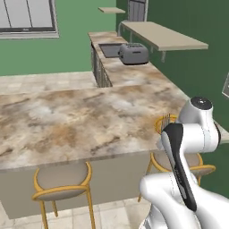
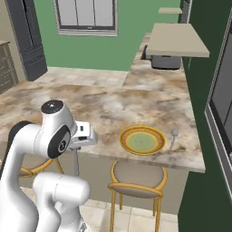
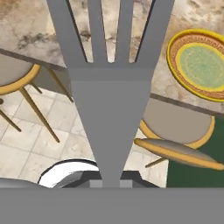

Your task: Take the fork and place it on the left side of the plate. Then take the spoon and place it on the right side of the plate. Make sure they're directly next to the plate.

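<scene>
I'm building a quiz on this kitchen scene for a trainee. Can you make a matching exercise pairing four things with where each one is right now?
Things:
1. slim grey metal fork
2. small grey metal spoon
3. round yellow-gold plate
4. grey toaster

Places:
A. on the far counter beside the sink
B. on the marble counter above a stool
C. held in the gripper, off the counter
D. lying on the counter just right of the plate

Pairs: 1-C, 2-D, 3-B, 4-A
</scene>
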